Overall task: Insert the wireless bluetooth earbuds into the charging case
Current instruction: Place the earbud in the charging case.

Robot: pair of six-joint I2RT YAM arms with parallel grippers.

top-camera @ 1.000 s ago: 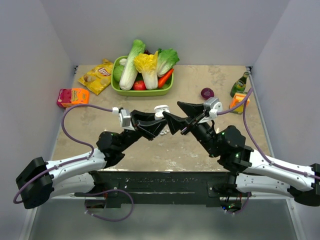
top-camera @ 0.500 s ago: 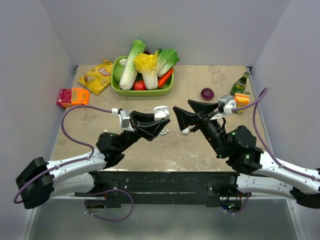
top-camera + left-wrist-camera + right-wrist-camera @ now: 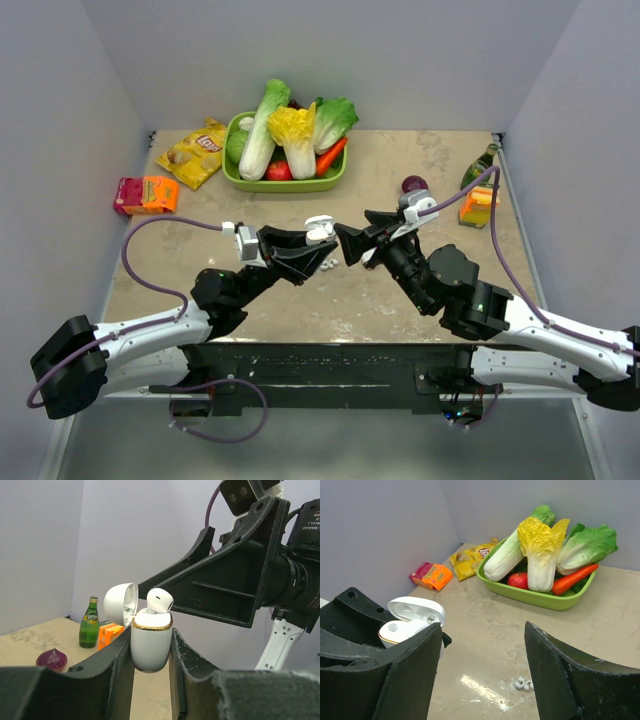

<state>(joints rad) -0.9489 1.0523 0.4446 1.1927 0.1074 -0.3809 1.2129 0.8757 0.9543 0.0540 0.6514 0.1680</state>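
My left gripper (image 3: pixel 150 647) is shut on the white charging case (image 3: pixel 151 642), holding it upright above the table with its lid (image 3: pixel 120 605) swung open. One white earbud (image 3: pixel 160 601) stands in the case's top, its head sticking out. From above, the case (image 3: pixel 320 229) sits between both grippers at mid-table. My right gripper (image 3: pixel 482 630) is open with nothing between its fingers. Its left finger (image 3: pixel 410 670) is right beside the case (image 3: pixel 402 627). Two tiny white curled pieces (image 3: pixel 524 684) lie on the table below; I cannot tell whether they are earbuds.
A green tray (image 3: pixel 285 184) of cabbages, a carrot and a tomato stands at the back. A yellow chip bag (image 3: pixel 195 152) and an orange-pink box (image 3: pixel 145 193) lie at the left. A green bottle (image 3: pixel 478 170), orange carton (image 3: pixel 478 205) and purple onion (image 3: pixel 413 185) stand at the right.
My right gripper drew back to the right, then swung left again to the case, its jaws a little narrower. The left gripper and case have stayed put.
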